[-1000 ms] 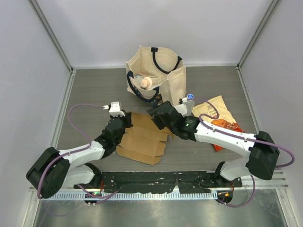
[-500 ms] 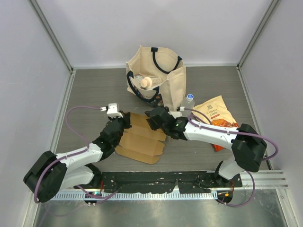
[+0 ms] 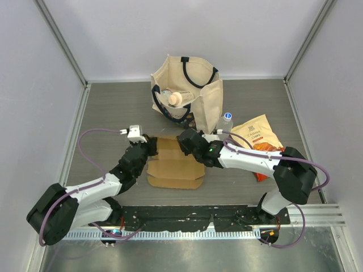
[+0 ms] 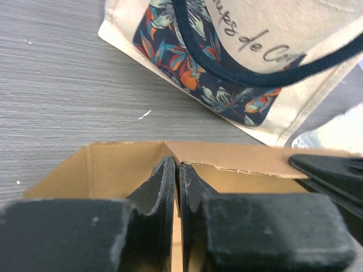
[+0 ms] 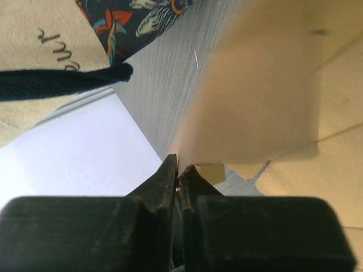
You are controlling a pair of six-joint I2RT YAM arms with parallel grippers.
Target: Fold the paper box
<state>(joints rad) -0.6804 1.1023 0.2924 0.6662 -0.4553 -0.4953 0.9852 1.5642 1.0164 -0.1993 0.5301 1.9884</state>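
The paper box point(image 3: 173, 167) is a brown cardboard blank lying mid-table between both arms, its far part raised. My left gripper point(image 3: 152, 143) is at its far left corner. In the left wrist view the fingers point(image 4: 177, 164) are pressed together on a thin upright cardboard wall point(image 4: 113, 164). My right gripper point(image 3: 184, 141) is at the far right corner. The right wrist view shows its jaws point(image 5: 180, 167) shut on the edge of a raised flap point(image 5: 255, 102).
A cream tote bag point(image 3: 187, 90) with dark handles stands just behind the box, with a bottle point(image 3: 174, 99) inside it. A small bottle point(image 3: 226, 120) and an orange-and-cream snack pouch point(image 3: 260, 136) lie to the right, behind the right arm.
The right gripper moved down onto the box's far right corner and closed on a flap. The box turned from slanted to square with the table's front edge.
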